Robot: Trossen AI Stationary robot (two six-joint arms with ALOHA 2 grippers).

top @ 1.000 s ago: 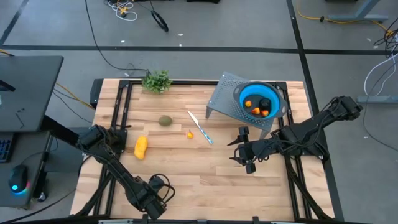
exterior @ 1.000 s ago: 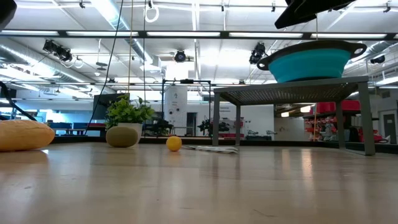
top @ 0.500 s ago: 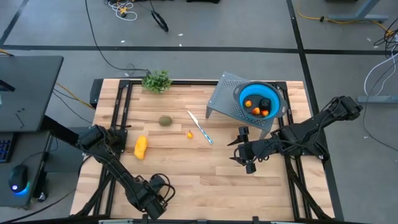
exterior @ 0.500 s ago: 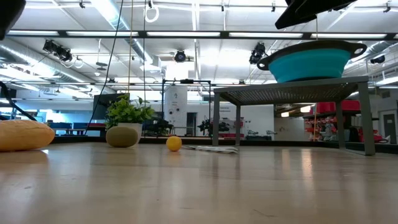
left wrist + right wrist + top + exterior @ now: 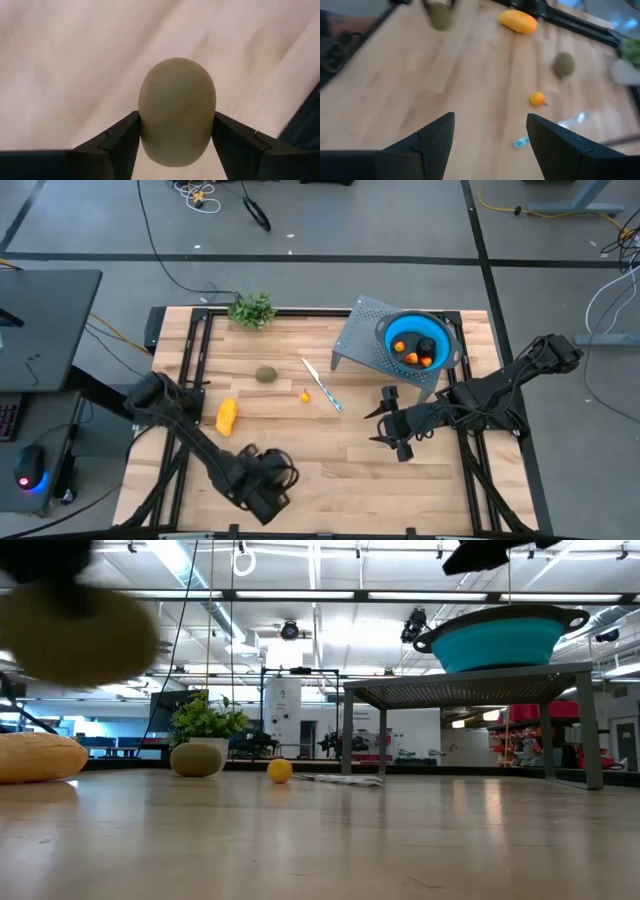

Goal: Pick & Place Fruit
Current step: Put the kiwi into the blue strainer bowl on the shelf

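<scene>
Two arms work over the wooden counter (image 5: 300, 450). The left gripper (image 5: 176, 132), near the counter's front edge, has its fingers (image 5: 120, 140) clamped on an olive-brown oval fruit (image 5: 177, 110), lifted off the wood. The right gripper (image 5: 385, 420) hovers beside the grey stand (image 5: 355, 340), fingers apart and empty. The yellow fruit (image 5: 227, 416), a second olive-brown oval (image 5: 266, 374) and a small orange fruit (image 5: 305, 395) lie on the counter, apart from each other; more pieces sit in the blue bowl (image 5: 385, 332).
</scene>
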